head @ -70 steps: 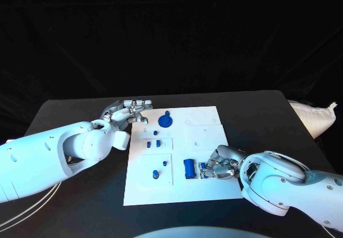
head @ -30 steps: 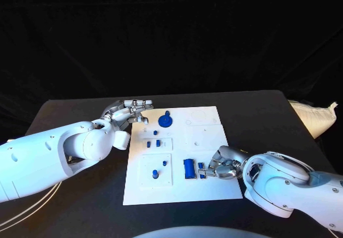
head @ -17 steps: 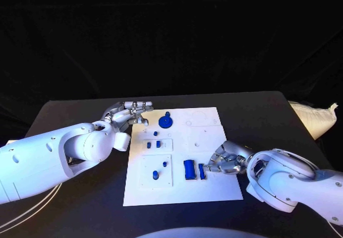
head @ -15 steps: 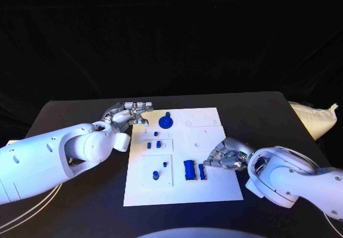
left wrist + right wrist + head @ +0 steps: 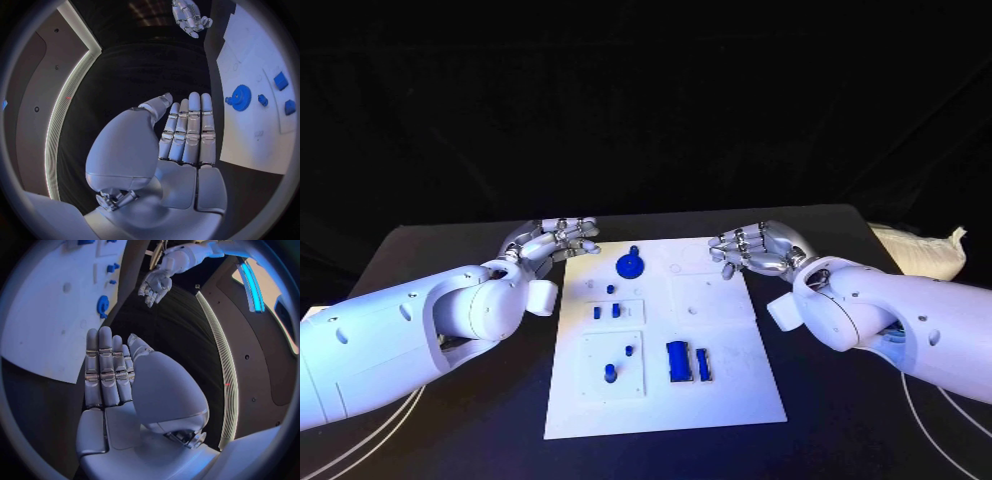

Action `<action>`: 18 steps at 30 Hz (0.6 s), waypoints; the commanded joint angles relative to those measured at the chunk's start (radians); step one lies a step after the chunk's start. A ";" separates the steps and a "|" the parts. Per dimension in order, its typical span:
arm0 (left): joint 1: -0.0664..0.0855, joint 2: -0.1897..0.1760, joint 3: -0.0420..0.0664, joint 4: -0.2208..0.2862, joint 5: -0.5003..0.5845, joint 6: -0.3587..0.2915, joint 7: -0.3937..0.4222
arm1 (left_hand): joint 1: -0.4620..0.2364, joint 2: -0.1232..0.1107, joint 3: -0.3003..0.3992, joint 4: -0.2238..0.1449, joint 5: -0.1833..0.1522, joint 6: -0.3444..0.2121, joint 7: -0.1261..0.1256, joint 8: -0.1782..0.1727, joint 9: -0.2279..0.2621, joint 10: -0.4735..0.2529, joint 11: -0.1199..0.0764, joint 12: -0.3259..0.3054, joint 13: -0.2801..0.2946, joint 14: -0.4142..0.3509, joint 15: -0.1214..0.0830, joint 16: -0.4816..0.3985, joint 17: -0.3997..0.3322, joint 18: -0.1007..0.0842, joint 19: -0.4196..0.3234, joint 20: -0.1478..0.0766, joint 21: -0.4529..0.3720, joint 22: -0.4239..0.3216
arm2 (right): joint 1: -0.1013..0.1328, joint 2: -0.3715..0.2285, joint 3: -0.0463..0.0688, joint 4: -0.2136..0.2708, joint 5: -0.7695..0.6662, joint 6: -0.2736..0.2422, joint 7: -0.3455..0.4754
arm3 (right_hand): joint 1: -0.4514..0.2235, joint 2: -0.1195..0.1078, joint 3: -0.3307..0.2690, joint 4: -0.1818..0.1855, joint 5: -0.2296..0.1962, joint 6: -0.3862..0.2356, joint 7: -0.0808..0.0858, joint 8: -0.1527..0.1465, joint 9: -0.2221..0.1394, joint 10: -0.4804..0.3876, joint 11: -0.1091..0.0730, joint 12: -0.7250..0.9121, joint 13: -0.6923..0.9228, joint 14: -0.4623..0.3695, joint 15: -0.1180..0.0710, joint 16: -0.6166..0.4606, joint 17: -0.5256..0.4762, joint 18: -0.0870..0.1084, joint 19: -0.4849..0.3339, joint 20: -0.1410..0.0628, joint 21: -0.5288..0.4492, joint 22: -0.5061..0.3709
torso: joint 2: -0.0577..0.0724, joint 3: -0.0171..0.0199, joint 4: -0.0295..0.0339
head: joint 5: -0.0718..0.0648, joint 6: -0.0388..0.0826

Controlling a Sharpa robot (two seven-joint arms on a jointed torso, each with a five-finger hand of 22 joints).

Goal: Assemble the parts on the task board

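The white task board (image 5: 726, 330) lies in the middle of the table. On it are a blue gear (image 5: 630, 266) near the far edge, small blue parts (image 5: 606, 310) below it, and a blue block (image 5: 678, 360) with a narrow blue piece (image 5: 704, 363) right beside it. My left hand (image 5: 560, 238) hovers open at the board's far left corner, my right hand (image 5: 750, 247) open at its far right corner. The left wrist view shows my left hand (image 5: 184, 135) flat with straight fingers, beside the gear (image 5: 239, 96). My right hand (image 5: 109, 370) is likewise flat and holds nothing.
Two more small blue parts (image 5: 617, 362) stand in the board's near left panel. A pale bag (image 5: 927, 250) lies off the table's right edge. Across the board, each wrist view shows the other hand: the right hand (image 5: 189, 17) and the left hand (image 5: 156, 285).
My right hand has let go of the narrow blue piece beside the block and moved to the board's far right corner with its fingers opened. The left hand has straightened its fingers.
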 commanded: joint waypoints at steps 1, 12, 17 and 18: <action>0.000 0.029 0.001 -0.042 0.040 0.001 0.062 | 0.000 0.001 0.012 0.001 -0.003 -0.003 0.004 -0.015 -0.002 0.003 0.009 -0.038 -0.001 -0.012 0.030 -0.131 -0.055 0.001 -0.072 0.030 -0.084 -0.071 | 0.008 0.046 0.002 -0.078 0.223 0.046 0.193 | 0.012 -0.003 0.031 0.000 -0.007 -0.009 0.007 -0.008 -0.018 0.003 0.015 -0.036 -0.084 -0.042 0.023 -0.109 -0.067 -0.004 -0.031 0.021 -0.078 -0.054 | -0.017 -0.0019 0.0019 | -0.005 0.026; 0.000 0.144 0.002 -0.222 0.061 -0.023 0.100 | 0.007 0.008 -0.007 0.004 -0.002 -0.009 0.011 -0.057 -0.001 -0.005 0.027 -0.133 -0.001 -0.001 0.069 -0.372 -0.153 0.024 -0.123 0.091 -0.199 -0.243 | 0.010 0.224 0.011 -0.353 0.288 0.128 0.271 | -0.039 -0.024 0.130 -0.043 -0.003 -0.014 0.021 -0.007 -0.104 0.015 0.031 -0.037 -0.359 0.020 0.047 -0.316 -0.261 0.007 0.049 0.054 -0.271 -0.228 | -0.061 -0.0088 0.0073 | 0.000 0.074; 0.000 0.164 0.002 -0.257 0.054 -0.025 0.107 | 0.008 0.009 -0.008 0.004 -0.001 -0.007 0.013 -0.060 -0.001 -0.003 0.028 -0.136 -0.001 0.006 0.069 -0.384 -0.156 0.023 -0.119 0.091 -0.199 -0.254 | -0.002 0.274 0.012 -0.425 0.283 0.162 0.280 | -0.061 -0.022 0.146 -0.061 -0.002 0.001 0.021 -0.006 -0.120 0.039 0.028 -0.034 -0.400 0.072 0.036 -0.329 -0.287 0.006 0.100 0.042 -0.287 -0.253 | -0.074 -0.0094 0.0052 | 0.008 0.085; 0.000 0.167 0.002 -0.264 0.052 -0.025 0.109 | 0.008 0.010 -0.009 0.004 -0.001 -0.007 0.014 -0.061 -0.001 -0.003 0.028 -0.137 -0.001 0.008 0.069 -0.387 -0.156 0.023 -0.118 0.091 -0.198 -0.257 | -0.005 0.282 0.012 -0.436 0.282 0.168 0.281 | -0.062 -0.022 0.148 -0.065 -0.002 0.002 0.019 -0.006 -0.122 0.040 0.027 -0.035 -0.404 0.076 0.037 -0.333 -0.291 0.006 0.105 0.041 -0.290 -0.257 | -0.075 -0.0089 0.0047 | 0.009 0.088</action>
